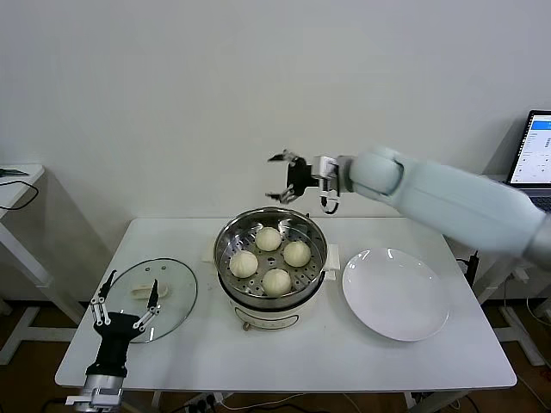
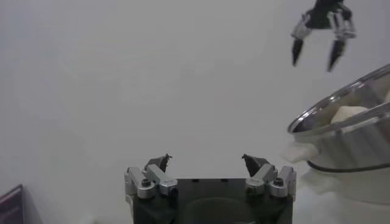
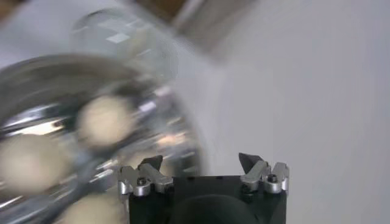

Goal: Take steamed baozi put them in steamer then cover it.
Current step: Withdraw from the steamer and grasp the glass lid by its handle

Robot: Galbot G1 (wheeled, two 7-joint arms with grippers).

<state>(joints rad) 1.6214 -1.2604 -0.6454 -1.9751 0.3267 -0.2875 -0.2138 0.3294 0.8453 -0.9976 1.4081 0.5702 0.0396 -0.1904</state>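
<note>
Four smooth, cream-white baozi [image 1: 270, 256] sit on the perforated tray inside the shiny steel steamer [image 1: 229, 244] at table centre. The clear glass cover [image 1: 176, 297] lies flat at nine o'clock, partly hidden by the left gripper [image 1: 126, 294], fingers apart. The right gripper [image 1: 281, 178] hangs empty, fingers apart, at twelve. A white plate [image 1: 396, 294] lies at three.
</note>
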